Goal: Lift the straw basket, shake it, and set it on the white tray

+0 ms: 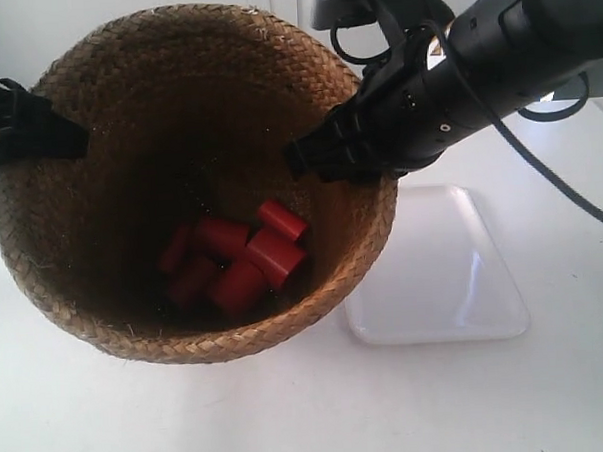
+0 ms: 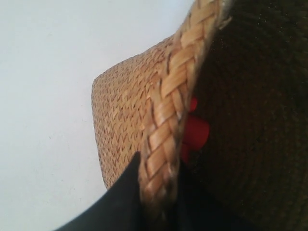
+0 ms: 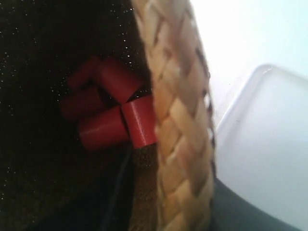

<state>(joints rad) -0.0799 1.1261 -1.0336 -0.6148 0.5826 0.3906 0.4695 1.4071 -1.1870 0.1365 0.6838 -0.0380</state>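
The straw basket (image 1: 102, 245) hangs close to the exterior camera, held off the white table by both arms, with several red cylinders (image 1: 238, 264) in its bottom. My left gripper (image 2: 159, 192) is shut on the braided rim (image 2: 168, 110), one finger outside, one inside. My right gripper (image 3: 183, 211) is shut on the opposite rim (image 3: 178, 110) in the same way. The arm at the exterior view's right (image 1: 426, 90) reaches over that rim. The white tray (image 1: 454, 269) lies on the table beside and below the basket; it is also seen as tray (image 3: 269, 139).
White table surface (image 1: 289, 407) lies around the basket and tray. The arm at the exterior view's left (image 1: 22, 123) enters at the basket's rim. A black cable (image 1: 539, 166) hangs from the other arm above the tray.
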